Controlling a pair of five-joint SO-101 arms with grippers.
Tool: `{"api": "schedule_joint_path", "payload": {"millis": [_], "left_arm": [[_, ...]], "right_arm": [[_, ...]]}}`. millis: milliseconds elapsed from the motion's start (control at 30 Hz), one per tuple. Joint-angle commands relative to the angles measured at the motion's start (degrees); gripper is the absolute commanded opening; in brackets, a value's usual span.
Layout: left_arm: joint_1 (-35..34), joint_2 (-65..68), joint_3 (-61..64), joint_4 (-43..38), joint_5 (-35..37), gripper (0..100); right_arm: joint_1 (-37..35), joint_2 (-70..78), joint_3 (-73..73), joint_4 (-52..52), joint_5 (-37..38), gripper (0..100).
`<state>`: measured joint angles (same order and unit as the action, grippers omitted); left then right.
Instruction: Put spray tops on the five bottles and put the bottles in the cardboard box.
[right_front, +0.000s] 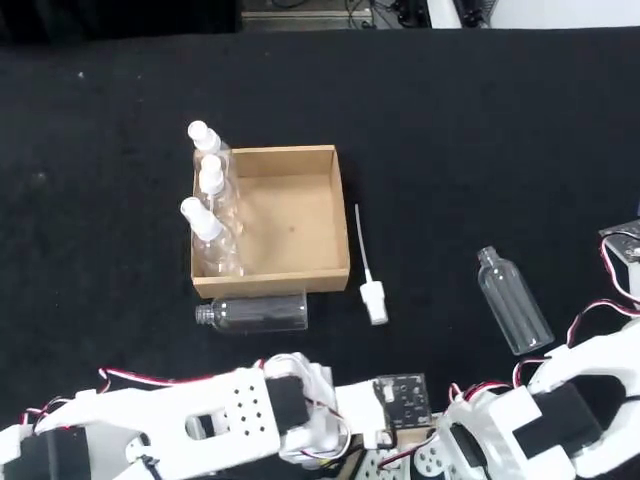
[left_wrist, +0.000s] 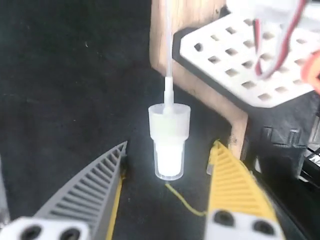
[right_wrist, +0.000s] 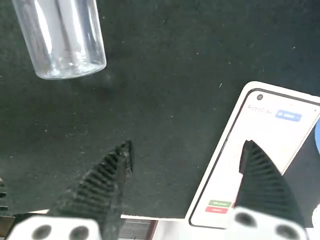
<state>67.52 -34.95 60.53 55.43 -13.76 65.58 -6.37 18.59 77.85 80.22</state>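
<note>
From high up we look down on the table (right_front: 480, 120), with the cardboard box (right_front: 270, 220) near the middle. Our left wrist camera sits low and close, facing a spray top (left_wrist: 169, 140) just beside a wooden piece, away from the box; our arm hides it in the high view. Our right wrist camera looks down at a bottle (right_wrist: 60, 40) well apart from the box, beyond the spray top, shared with the high view.

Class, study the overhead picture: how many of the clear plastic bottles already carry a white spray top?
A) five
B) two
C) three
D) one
C: three capped bottles stand along the left wall of the brown cardboard box, while one uncapped bottle lies in front of the box, another uncapped bottle lies off to its right, and a loose white spray top lies on the black table.
</note>
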Motion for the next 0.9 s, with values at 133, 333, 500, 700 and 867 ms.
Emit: {"api": "schedule_joint_path", "payload": {"millis": [133, 333, 500, 700, 867], "left_arm": [[0.84, 0.09, 2.42, -7.12, 0.44, 23], [1.01, 0.18, 3.82, -10.2, 0.09, 23], [0.92, 0.18, 7.69, -13.54, 0.26, 23], [1.01, 0.0, 8.04, -14.51, 0.44, 15], [1.01, -0.62, 8.04, -13.71, 0.26, 7]], "right_arm": [[1.32, -0.22, -3.3, -0.97, 0.62, 30.7], [1.32, -0.22, -3.3, -0.79, 0.44, 30.7], [1.32, -0.22, -3.3, -0.62, 0.44, 30.7], [1.32, -0.22, -3.21, -0.62, 0.44, 30.7], [1.32, -0.22, -3.21, -0.79, 0.44, 30.7]]}}
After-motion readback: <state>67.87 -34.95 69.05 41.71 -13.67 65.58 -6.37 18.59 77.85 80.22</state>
